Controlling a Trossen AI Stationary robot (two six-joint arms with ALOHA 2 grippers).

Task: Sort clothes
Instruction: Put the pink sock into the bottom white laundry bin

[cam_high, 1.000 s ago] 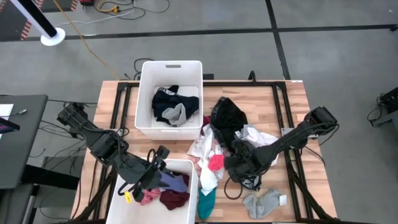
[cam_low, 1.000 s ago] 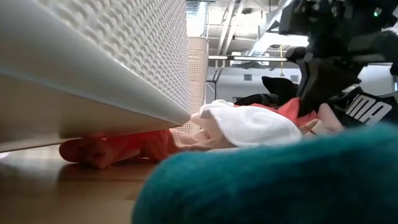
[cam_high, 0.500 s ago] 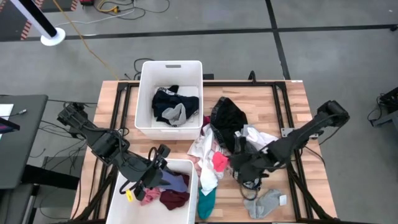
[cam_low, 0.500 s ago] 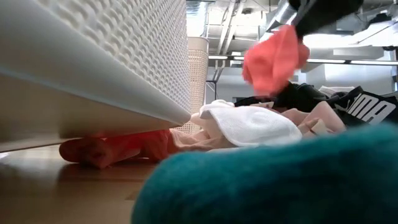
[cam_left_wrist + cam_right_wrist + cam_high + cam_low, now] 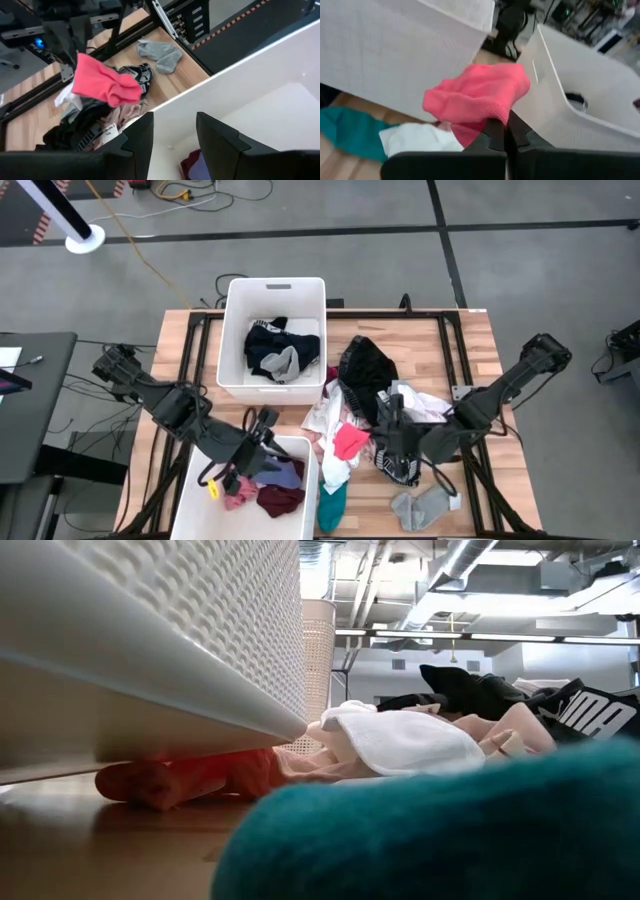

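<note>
The clothes lie in a loose heap at the table's middle, with a teal piece and a grey sock near the front edge. My right gripper is shut on a pink garment above the heap's left side. That garment also shows in the left wrist view. My left gripper hovers open over the far rim of the near white bin, with nothing between its fingers. My right gripper pinches a bunched edge of the pink garment between its two fingers. The fingers come from the table's right, slanting a little downward. The garment is lifted clear of the heap and droops slack past the fingertips.
The far white bin holds dark and grey clothes. The near bin holds maroon, blue and pink pieces. In the low view a bin wall fills the left and the teal piece the foreground. Bare wood lies at the table's right.
My right gripper has risen from the heap and tipped up nearer level, staying shut on the pink garment. The garment has been lifted clear of the clothes and has gone up out of the low view.
</note>
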